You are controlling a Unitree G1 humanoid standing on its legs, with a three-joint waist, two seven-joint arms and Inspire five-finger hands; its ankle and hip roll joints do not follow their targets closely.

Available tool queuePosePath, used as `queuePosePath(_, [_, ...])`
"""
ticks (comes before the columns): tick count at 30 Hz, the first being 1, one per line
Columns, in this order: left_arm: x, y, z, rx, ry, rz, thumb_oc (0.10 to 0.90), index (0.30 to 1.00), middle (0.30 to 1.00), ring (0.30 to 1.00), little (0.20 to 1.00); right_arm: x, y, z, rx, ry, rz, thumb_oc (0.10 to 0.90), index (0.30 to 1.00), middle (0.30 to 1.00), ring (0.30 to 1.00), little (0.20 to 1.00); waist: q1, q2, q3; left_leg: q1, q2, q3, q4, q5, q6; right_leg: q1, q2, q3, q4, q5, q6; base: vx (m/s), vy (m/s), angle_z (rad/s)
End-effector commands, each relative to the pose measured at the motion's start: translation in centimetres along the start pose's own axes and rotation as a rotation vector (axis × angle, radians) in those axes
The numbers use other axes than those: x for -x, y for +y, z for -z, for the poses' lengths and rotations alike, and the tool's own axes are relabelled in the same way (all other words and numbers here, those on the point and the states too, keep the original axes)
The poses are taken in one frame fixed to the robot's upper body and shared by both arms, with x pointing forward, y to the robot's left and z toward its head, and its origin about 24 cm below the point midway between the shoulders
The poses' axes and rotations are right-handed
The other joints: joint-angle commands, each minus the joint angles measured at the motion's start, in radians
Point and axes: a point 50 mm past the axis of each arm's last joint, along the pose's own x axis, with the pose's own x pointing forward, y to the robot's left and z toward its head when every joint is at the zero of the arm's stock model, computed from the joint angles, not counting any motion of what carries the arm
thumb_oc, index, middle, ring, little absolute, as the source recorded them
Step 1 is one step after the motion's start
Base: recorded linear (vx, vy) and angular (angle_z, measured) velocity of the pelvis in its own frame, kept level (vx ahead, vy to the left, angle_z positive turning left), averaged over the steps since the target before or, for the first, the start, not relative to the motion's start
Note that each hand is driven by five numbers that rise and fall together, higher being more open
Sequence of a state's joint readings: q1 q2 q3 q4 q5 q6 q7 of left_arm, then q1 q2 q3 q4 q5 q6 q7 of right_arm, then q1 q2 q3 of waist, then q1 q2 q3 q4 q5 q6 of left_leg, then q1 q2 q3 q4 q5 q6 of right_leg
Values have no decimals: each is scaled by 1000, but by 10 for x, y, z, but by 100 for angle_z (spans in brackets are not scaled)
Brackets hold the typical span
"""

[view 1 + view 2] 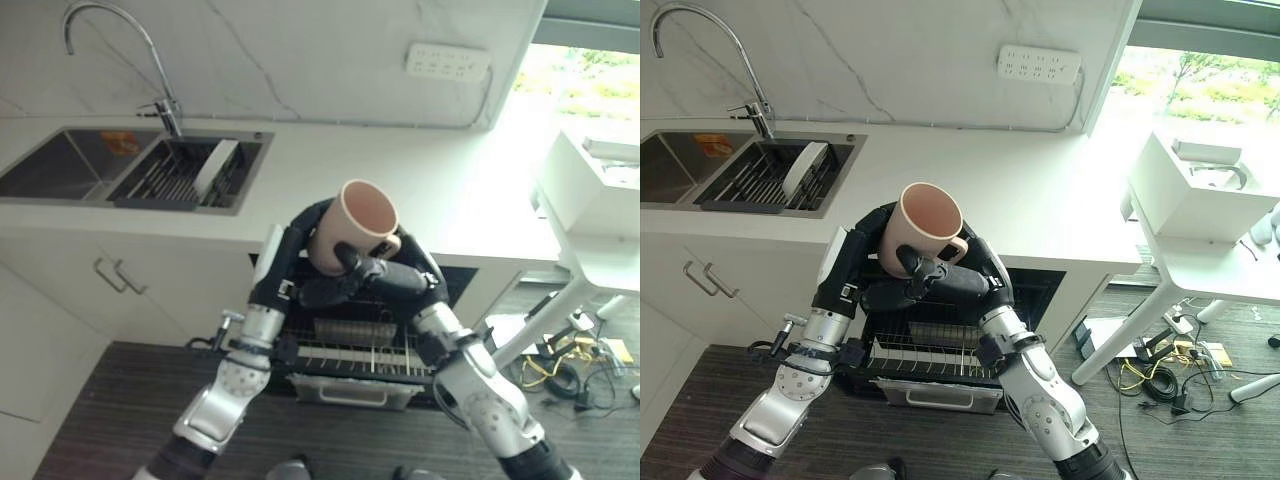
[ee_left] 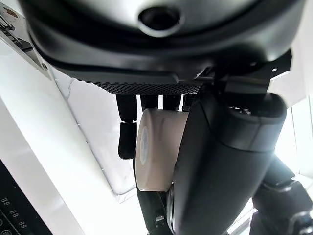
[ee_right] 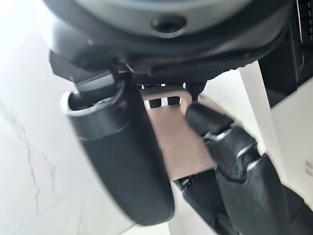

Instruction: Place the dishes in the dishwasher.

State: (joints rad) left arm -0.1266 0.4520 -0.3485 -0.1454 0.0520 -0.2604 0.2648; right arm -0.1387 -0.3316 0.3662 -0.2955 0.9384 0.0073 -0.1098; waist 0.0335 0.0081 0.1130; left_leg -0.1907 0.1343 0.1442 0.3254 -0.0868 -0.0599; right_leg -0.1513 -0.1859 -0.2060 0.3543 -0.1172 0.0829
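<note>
Mug [image 1: 352, 225] gripped between left hand [image 1: 300, 240] and right hand [image 1: 385, 275], mouth up, above the open dishwasher's rack [image 1: 355, 355], likely for a hand-to-hand pass before loading.

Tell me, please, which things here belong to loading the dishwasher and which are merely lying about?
Part of the job:
mug, held between the left hand and the right hand
dishwasher rack, pulled out below
plate in the sink rack

Just lying about:
tap
power strip
white table

Mug [image 1: 352, 226] base visible between both hands
</note>
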Motion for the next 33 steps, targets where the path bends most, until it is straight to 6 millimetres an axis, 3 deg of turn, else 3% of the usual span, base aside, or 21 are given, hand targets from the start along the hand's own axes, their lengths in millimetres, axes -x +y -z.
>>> queuePosePath(1, [-24, -16, -38, -1, -243, 106, 400, 300, 300, 300, 300, -23, 58, -54, -66, -315, -300, 400, 300, 300, 300, 300, 10, -15, -49, 75, 74, -69, -25, -69, -62, 66, -62, 13, -54, -18, 94, 0, 0, 0])
queuePosePath(5, [-24, -11, -35, 22, -216, 67, 400, 300, 300, 300, 300, -21, 51, -61, -56, -358, -258, 400, 300, 300, 300, 300, 11, -14, -45, 74, 75, -68, -25, -68, -62, 66, -64, 9, -54, -18, 94, 0, 0, 0])
queuePosePath(6, [-23, -9, -33, 34, -204, 51, 595, 592, 592, 592, 592, -20, 47, -65, -51, -382, -233, 400, 300, 300, 300, 300, 12, -14, -45, 74, 73, -70, -25, -68, -61, 67, -64, 8, -54, -18, 93, 0, 0, 0])
queuePosePath(8, [-22, -6, -31, 41, -194, 26, 800, 900, 900, 900, 900, -19, 43, -69, -44, -405, -208, 400, 300, 300, 300, 300, 12, -13, -44, 75, 73, -70, -25, -68, -61, 68, -64, 7, -54, -18, 92, 0, 0, 0])
queuePosePath(12, [-16, 10, -25, 42, -176, -76, 800, 900, 900, 900, 900, -15, 31, -77, -54, -452, -150, 400, 300, 300, 300, 300, 16, -12, -43, 77, 72, -72, -25, -68, -61, 72, -64, 4, -54, -19, 89, -2, 0, 1])
queuePosePath(13, [-11, 25, -19, 41, -156, -173, 800, 900, 900, 900, 900, -11, 21, -82, -72, -481, -109, 400, 300, 300, 300, 300, 21, -10, -42, 77, 71, -74, -25, -69, -61, 73, -64, 2, -54, -20, 87, -8, 1, 5])
queuePosePath(21, [17, 72, 13, 72, 15, -502, 800, 900, 900, 900, 900, 5, -7, -96, -129, -571, -11, 400, 300, 300, 300, 300, 27, -8, -44, 80, 73, -76, -25, -66, -62, 81, -63, -7, -54, -27, 79, 2, -2, 3])
queuePosePath(27, [38, 93, 31, 147, 116, -721, 800, 900, 900, 900, 900, 11, -16, -104, -142, -630, 35, 400, 300, 300, 300, 300, 30, -10, -45, 80, 74, -83, -25, -63, -64, 86, -61, -12, -54, -33, 73, 4, -1, 3])
queuePosePath(33, [38, 96, 27, 90, 97, -663, 800, 900, 900, 900, 900, 15, -20, -106, -78, -621, 56, 400, 300, 300, 300, 300, 27, -9, -45, 79, 77, -83, -25, -59, -68, 89, -58, -12, -54, -35, 71, 3, 0, 4])
